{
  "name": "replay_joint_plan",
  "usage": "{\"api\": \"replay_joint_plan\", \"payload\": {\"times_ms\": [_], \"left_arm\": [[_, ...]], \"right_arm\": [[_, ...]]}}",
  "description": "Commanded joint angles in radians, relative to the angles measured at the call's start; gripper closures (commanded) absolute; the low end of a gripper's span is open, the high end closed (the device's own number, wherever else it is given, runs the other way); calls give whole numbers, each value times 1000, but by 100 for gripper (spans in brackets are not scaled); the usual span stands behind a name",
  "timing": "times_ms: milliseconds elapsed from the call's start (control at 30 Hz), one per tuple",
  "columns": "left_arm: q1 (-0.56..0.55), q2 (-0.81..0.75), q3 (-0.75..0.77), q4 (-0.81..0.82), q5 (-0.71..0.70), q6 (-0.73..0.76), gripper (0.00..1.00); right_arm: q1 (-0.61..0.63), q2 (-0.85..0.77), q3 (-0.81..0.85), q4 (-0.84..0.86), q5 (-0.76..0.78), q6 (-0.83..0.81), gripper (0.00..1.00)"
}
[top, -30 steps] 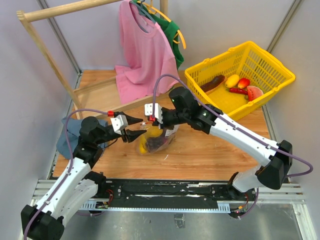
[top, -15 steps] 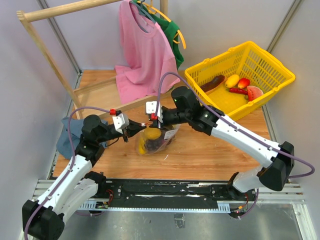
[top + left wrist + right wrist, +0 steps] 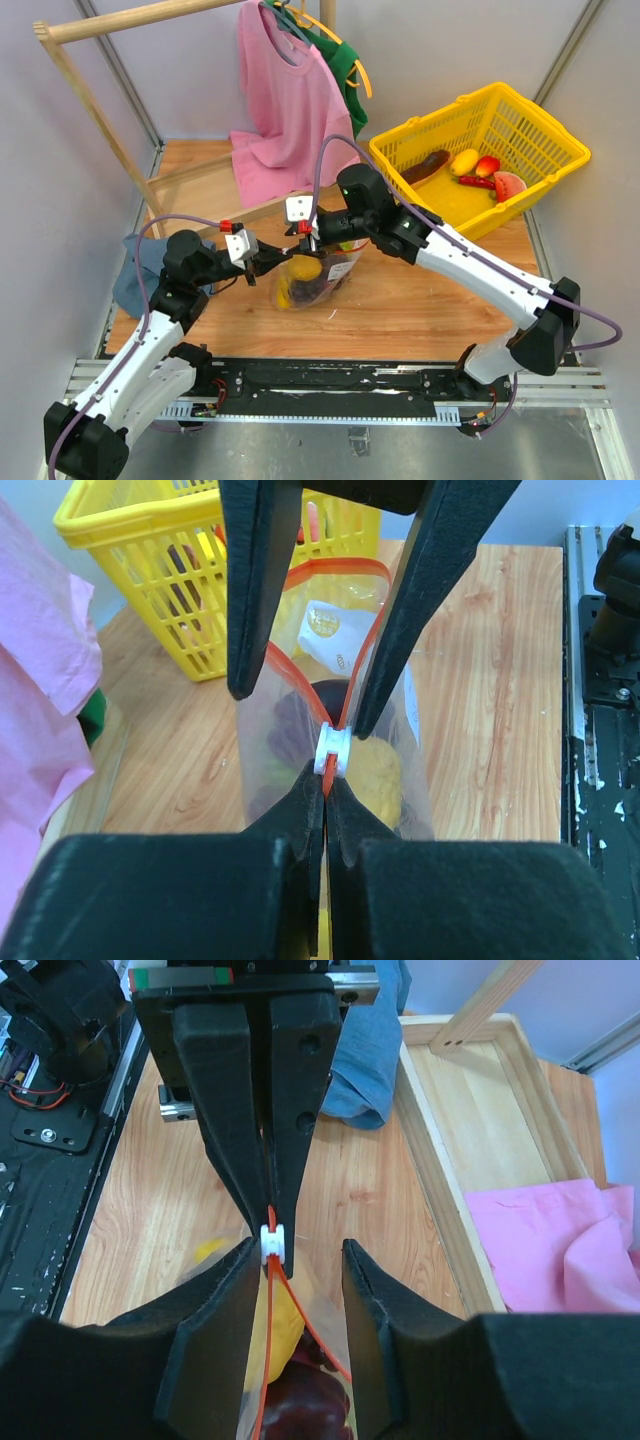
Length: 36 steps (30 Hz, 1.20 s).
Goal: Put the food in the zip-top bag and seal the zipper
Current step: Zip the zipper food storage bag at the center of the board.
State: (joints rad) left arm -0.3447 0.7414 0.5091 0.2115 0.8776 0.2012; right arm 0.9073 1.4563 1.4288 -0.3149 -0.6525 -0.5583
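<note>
Left gripper (image 3: 268, 262): jaws apart a second ago, now pinched together on the zipper (image 3: 262, 1360), just behind its white tab (image 3: 331, 752). Zip-top bag (image 3: 335, 272) hangs mid-table between the arms with yellow and purple food (image 3: 303, 268) inside. Its mouth gapes beyond the tab. Right gripper (image 3: 308, 236) has let go and its jaws stand parted either side of the tab. The hold has passed left, so the right seems free to run the tab along. More pieces lie in the yellow basket (image 3: 540, 170), far right.
</note>
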Motion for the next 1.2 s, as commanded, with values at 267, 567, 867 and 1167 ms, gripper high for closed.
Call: {"api": "replay_joint_plan", "payload": {"times_ms": [267, 567, 867, 1167], "left_arm": [[-9, -24, 12, 15, 12, 20, 100], [-9, -31, 12, 9, 15, 25, 100], [-9, -36, 11, 9, -16, 23, 100], [-9, -44, 9, 26, -52, 6, 100]], "right_arm": [[24, 51, 64, -62, -87, -59, 64], [25, 76, 71, -87, -26, -74, 84], [16, 17, 22, -113, 82, -118, 99], [-29, -41, -24, -153, 137, -124, 99]]}}
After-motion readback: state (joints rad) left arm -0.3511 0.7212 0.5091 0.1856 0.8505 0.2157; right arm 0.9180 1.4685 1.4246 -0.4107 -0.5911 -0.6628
